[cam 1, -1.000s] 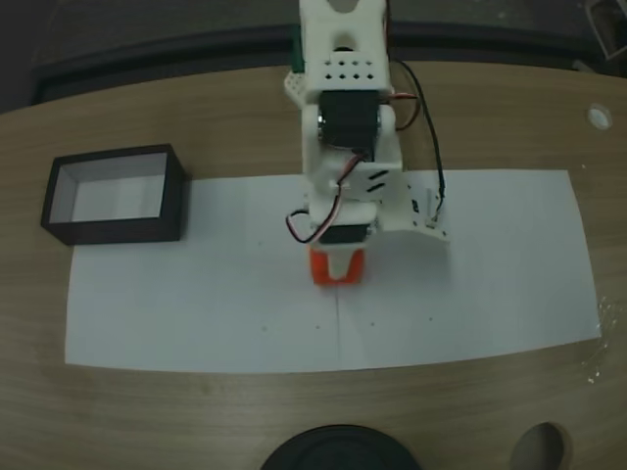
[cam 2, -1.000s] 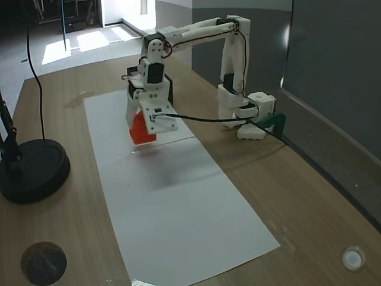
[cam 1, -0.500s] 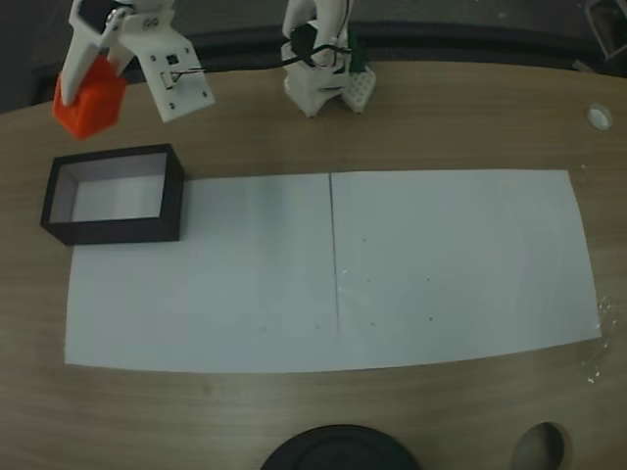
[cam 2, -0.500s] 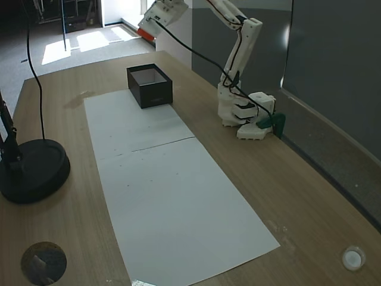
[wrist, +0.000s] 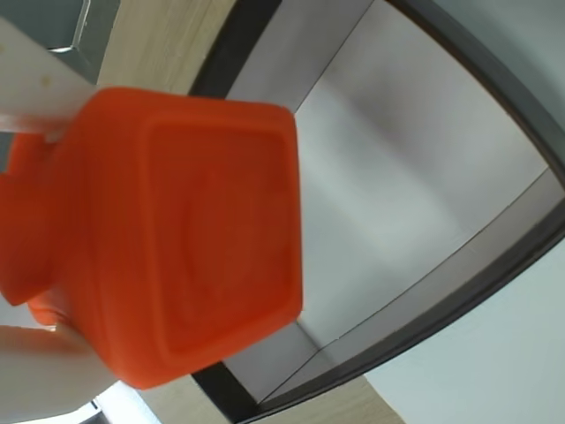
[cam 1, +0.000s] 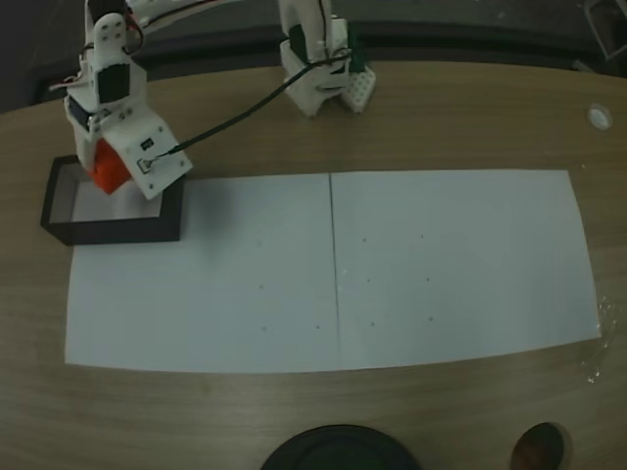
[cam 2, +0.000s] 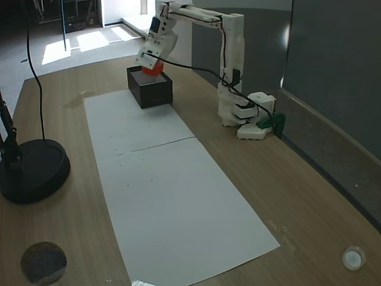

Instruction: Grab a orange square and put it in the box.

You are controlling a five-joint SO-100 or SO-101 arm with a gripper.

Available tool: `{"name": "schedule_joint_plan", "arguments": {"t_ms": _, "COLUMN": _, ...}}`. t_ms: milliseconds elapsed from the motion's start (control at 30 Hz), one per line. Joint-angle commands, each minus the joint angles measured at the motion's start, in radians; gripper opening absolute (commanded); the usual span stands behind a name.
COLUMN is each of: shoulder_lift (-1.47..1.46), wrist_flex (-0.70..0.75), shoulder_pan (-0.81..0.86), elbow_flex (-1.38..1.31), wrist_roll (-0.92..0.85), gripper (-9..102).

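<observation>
Tool (cam 1: 110, 168) pinches the cube (cam 1: 106, 164) and hangs it over the box (cam 1: 167, 211), which sits at the left end of the paper sheet (cam 1: 392, 274) on the wooden surface (cam 1: 294, 411) in a fixed view. From the side, in a fixed view, the cube (cam 2: 153, 68) sits just above the box's (cam 2: 153, 95) rim, the arm (cam 2: 229, 53) reaching across from its base at the surface's far edge. Holding it there looks deliberate, but with the cube (wrist: 185, 238) off-centre over the edge of the box (wrist: 388, 203), as the wrist view shows, a release could drop it on a wall rather than inside.

How far the cube clears the rim cannot be told from above, where tool and cube cover much of the box's interior. The wrist view crops the tool's fingers at the left edge, so their contact on the cube is only partly seen, and the cube's raised mark is blurred. A dark lamp base (cam 2: 33, 170) stands well apart.
</observation>
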Motion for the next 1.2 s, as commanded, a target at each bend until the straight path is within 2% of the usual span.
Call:
{"name": "schedule_joint_plan", "arguments": {"t_ms": 0, "shoulder_lift": 0.005, "wrist_flex": -0.017, "shoulder_pan": 0.006, "elbow_flex": -0.034, "wrist_roll": 0.009, "gripper": 4}}
{"name": "schedule_joint_plan", "arguments": {"t_ms": 267, "shoulder_lift": -0.028, "wrist_flex": -0.046, "shoulder_pan": -0.018, "elbow_flex": -0.02, "wrist_roll": 0.012, "gripper": 6}}
{"name": "schedule_joint_plan", "arguments": {"t_ms": 433, "shoulder_lift": -0.029, "wrist_flex": -0.041, "shoulder_pan": -0.021, "elbow_flex": -0.029, "wrist_roll": 0.074, "gripper": 32}}
{"name": "schedule_joint_plan", "arguments": {"t_ms": 500, "shoulder_lift": -0.02, "wrist_flex": -0.035, "shoulder_pan": -0.026, "elbow_flex": -0.029, "wrist_roll": 0.075, "gripper": 36}}
{"name": "schedule_joint_plan", "arguments": {"t_ms": 733, "shoulder_lift": 0.063, "wrist_flex": 0.009, "shoulder_pan": -0.097, "elbow_flex": -0.035, "wrist_roll": 0.084, "gripper": 27}}
{"name": "schedule_joint_plan", "arguments": {"t_ms": 867, "shoulder_lift": 0.21, "wrist_flex": 0.14, "shoulder_pan": -0.225, "elbow_flex": -0.075, "wrist_roll": 0.138, "gripper": 8}}
{"name": "schedule_joint_plan", "arguments": {"t_ms": 933, "shoulder_lift": 0.311, "wrist_flex": 0.218, "shoulder_pan": -0.348, "elbow_flex": -0.106, "wrist_roll": 0.166, "gripper": 0}}
{"name": "schedule_joint_plan", "arguments": {"t_ms": 1033, "shoulder_lift": 0.483, "wrist_flex": 0.345, "shoulder_pan": -0.589, "elbow_flex": -0.12, "wrist_roll": 0.245, "gripper": 0}}
{"name": "schedule_joint_plan", "arguments": {"t_ms": 1167, "shoulder_lift": 0.742, "wrist_flex": 0.403, "shoulder_pan": -0.942, "elbow_flex": -0.1, "wrist_roll": 0.354, "gripper": 0}}
